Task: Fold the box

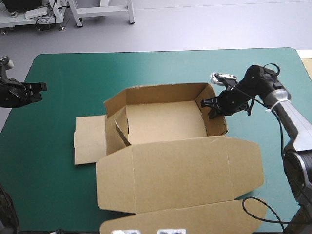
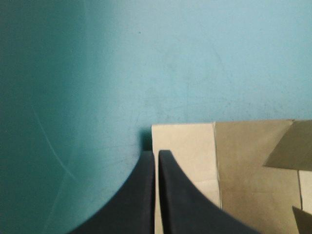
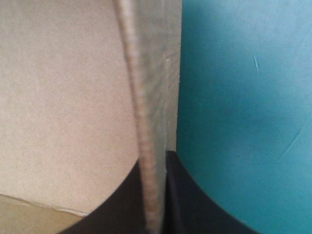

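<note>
Entry: box build, state check.

The brown box of cut corrugated board (image 1: 165, 122) sits on the middle of the teal-green table cover (image 1: 53, 195), partly erected. Its far wall and its right wall (image 1: 219, 119) stand upright. The left wall is also up, with an inner tab leaning into the tray. Just left of the box, an outer side flap (image 1: 89, 139) lies flat on the cover, not folded over. On the box's near side the wide lid panel (image 1: 180, 170) lies flat, with its tuck flap beyond it.

The right gripper (image 1: 210, 104) is at the box's right wall, black fingers clenched on the wall's top edge. In my right wrist view the board edge runs straight between them, tray floor on one side and cover on the other.

The left gripper (image 1: 34, 88) is well apart from the box, out to its left. Its fingers are pressed together on nothing, and the flat flap shows ahead of them in the left wrist view.

My judgement: about halfway. The tray floor is framed on three sides. The left flap has yet to be rolled over and tucked, and the lid is untouched. I cannot tell whether the right wall is locked in.
</note>
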`<state>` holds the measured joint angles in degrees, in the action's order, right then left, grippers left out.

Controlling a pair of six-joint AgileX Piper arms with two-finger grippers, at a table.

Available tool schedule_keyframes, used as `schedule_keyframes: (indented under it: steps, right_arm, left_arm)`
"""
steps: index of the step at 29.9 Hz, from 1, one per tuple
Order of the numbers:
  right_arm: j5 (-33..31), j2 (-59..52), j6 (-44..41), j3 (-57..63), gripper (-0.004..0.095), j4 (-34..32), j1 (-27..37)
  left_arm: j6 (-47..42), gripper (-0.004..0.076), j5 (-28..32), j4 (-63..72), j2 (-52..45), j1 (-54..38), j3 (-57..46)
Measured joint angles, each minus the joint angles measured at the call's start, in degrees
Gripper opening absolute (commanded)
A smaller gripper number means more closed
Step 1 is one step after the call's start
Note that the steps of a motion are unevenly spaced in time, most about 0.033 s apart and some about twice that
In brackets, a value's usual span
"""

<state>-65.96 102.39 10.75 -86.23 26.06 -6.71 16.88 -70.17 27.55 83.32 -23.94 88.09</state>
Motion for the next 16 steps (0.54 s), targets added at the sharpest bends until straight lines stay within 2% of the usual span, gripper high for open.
schedule_keyframes:
  steps: [7, 16]
  right_arm:
    - [-4.0, -7.5, 0.1, -8.1, -0.0013, 3.5, 4.0]
    - [-5.2, -14.8, 1.1, -16.4, -0.0012, 17.5, 10.4]
  left_arm:
    - [8.9, 0.0006, -0.8, 19.7, 5.8, -10.3, 0.0]
    - [13.8, 0.0006, -0.3, 34.7, 10.3, -11.5, 0.0]
